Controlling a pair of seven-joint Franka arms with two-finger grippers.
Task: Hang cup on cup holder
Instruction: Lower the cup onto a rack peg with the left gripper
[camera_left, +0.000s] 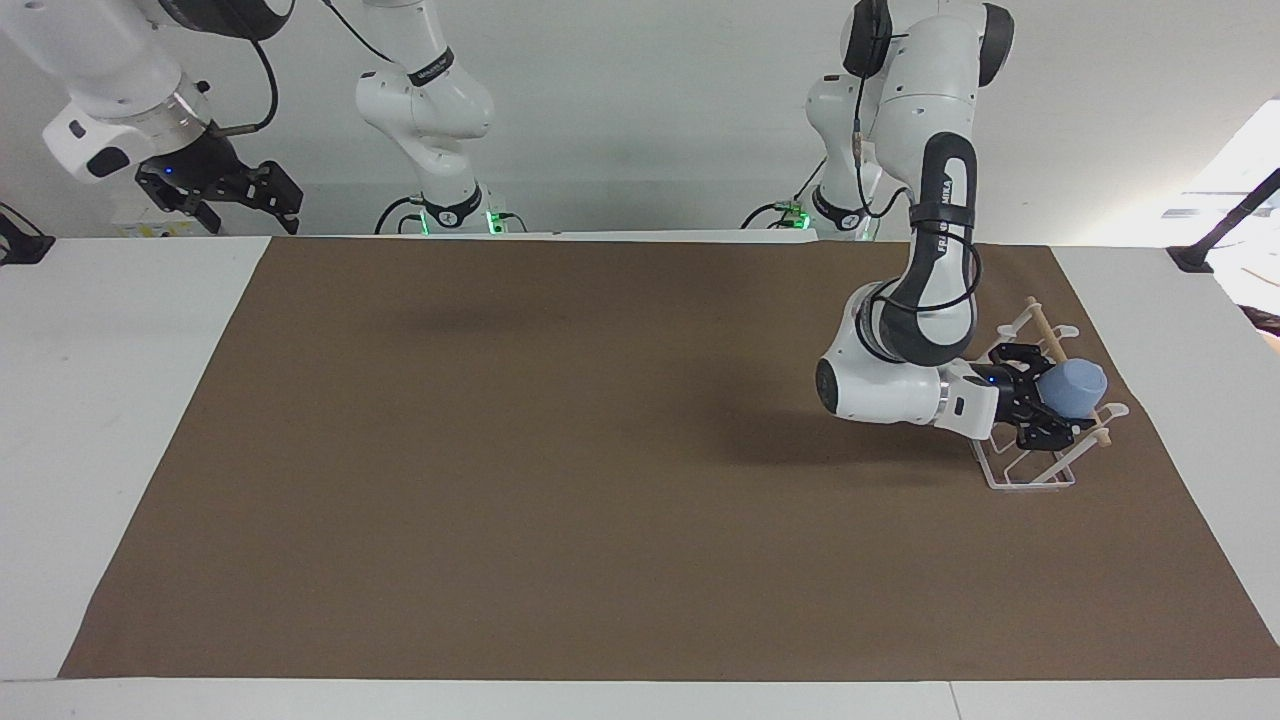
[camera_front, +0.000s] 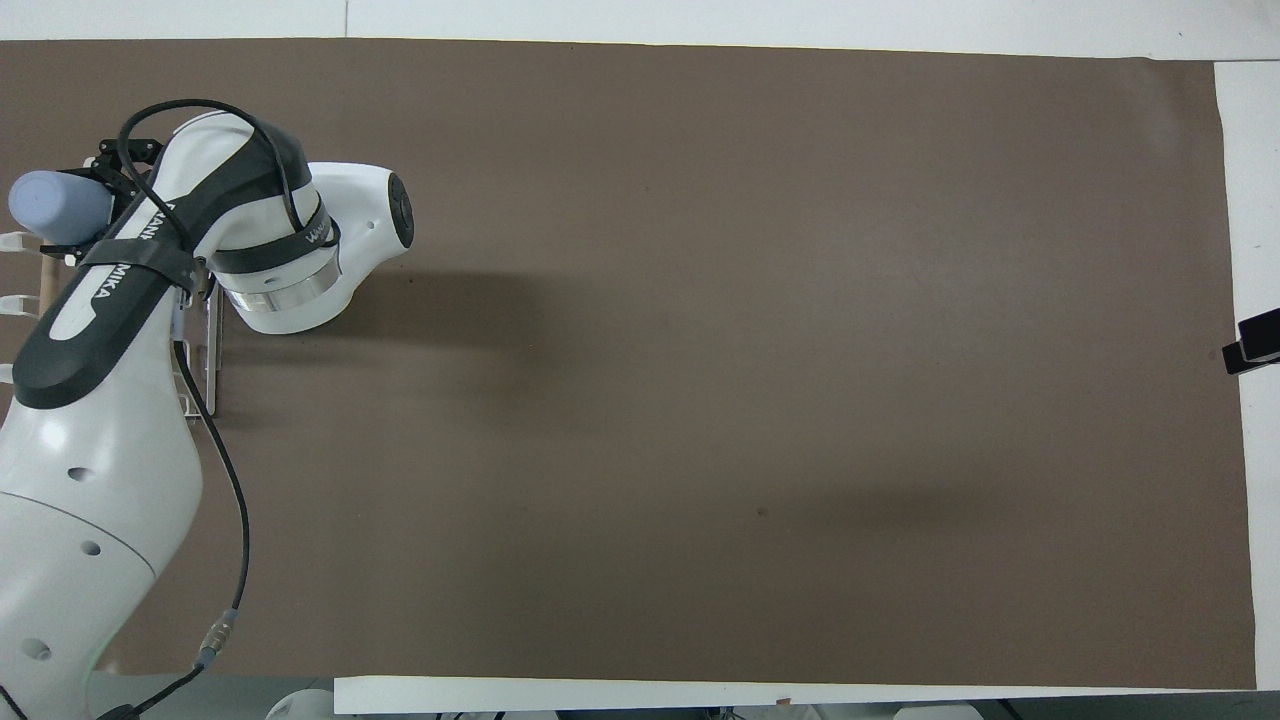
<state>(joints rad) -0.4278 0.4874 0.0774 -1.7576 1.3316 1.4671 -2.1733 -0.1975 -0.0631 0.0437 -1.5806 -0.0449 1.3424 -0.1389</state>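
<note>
A white table (camera_left: 100, 400) fills the room's middle, covered almost edge to edge by a brown mat (camera_left: 560, 450). A plain pale wall (camera_left: 640, 120) rises at the table's robot end. Bright daylight (camera_left: 1230, 170) spills in at one upper corner, above a black clamp (camera_left: 1195, 255) on the table edge.

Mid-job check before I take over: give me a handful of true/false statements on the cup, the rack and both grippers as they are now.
1. The left gripper is shut on the cup. True.
2. The cup stands upright on the brown mat. False: it is held upside down over the cup holder.
3. The right gripper holds a second cup. False: it is open and empty, waiting raised at the right arm's end of the table.
4. The cup holder sits at the left arm's end of the table. True.
5. The holder's wooden rod lies loose on the mat. False: it runs across the holder's top.
</note>
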